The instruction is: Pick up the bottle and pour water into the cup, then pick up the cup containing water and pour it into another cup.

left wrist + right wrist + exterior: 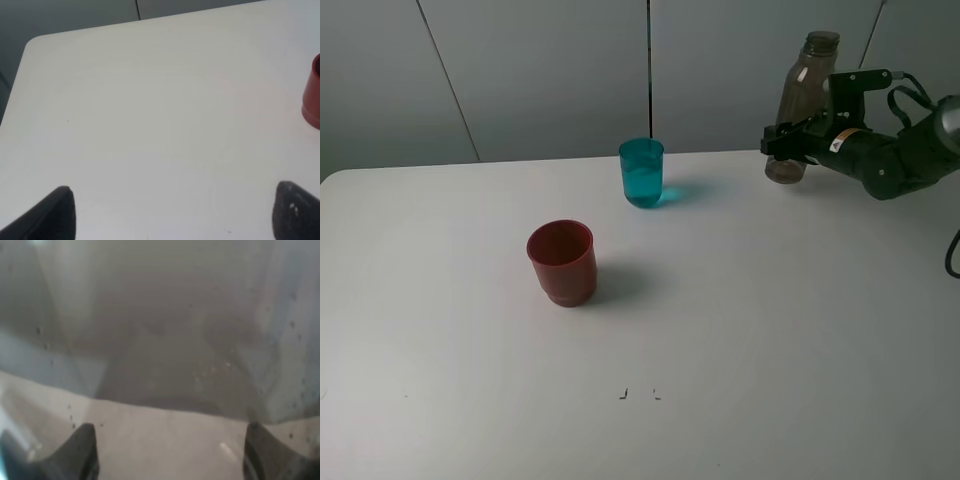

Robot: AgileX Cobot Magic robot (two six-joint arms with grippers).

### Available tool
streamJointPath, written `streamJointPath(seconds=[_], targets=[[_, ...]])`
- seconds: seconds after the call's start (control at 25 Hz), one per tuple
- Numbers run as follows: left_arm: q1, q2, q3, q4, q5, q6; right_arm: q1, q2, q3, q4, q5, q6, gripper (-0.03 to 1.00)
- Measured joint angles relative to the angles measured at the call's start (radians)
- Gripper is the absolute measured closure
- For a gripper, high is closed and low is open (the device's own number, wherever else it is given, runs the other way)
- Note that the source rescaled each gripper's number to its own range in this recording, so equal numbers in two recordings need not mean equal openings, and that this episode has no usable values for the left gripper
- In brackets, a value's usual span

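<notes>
Right, over at the far right of the table (770,330) the right gripper (786,140) is clamped on the lower body of the bottle (802,88), one dark finger on either side. The bottle is tall, smoky grey-brown and capless, and it leans just a touch. Its base is close to the table's back edge. Whether it rests on the surface or hangs just above it, I cannot tell from the high view. On the right wrist camera the bottle (170,340) fills nearly everything, a blurred translucent wall dotted with small dark specks. The two fingertips (82,450) frame it, and its body spans the whole gap between them.

Now, mid-table: the teal cup (642,172) stands upright, well apart from the bottle and to its left in the high view. There may be liquid inside, but the tinted plastic makes that hard to judge. Nearer the camera and a little further left stands the red cup (562,262), also upright, apart from the teal one.

And the left gripper (172,192)? Its wrist camera shows two dark fingertips (55,215) spread wide above bare white table, jaws released and holding nothing. The side of the red cup (312,95) is just visible at the frame's edge.
</notes>
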Motion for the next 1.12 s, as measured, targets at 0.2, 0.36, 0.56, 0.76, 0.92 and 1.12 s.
streamJointPath(seconds=[0.2,0.36,0.56,0.76,0.92,1.12], targets=[[0.0,0.0,0.0,0.0,0.0,0.0,0.0,0.022,0.0,0.0,-0.012,-0.002,0.96],[0.0,0.0,0.0,0.0,0.0,0.0,0.0,0.039,0.0,0.0,-0.01,-0.006,0.96],[0.0,0.0,0.0,0.0,0.0,0.0,-0.001,0.039,0.0,0.0,-0.015,-0.017,0.96],[0.0,0.0,0.0,0.0,0.0,0.0,-0.001,0.039,0.0,-0.002,-0.017,-0.021,0.96],[0.0,0.0,0.0,0.0,0.0,0.0,-0.001,0.039,0.0,-0.022,-0.012,-0.023,0.94],[0.0,0.0,0.0,0.0,0.0,0.0,-0.001,0.039,0.0,-0.028,-0.018,-0.023,0.57]])
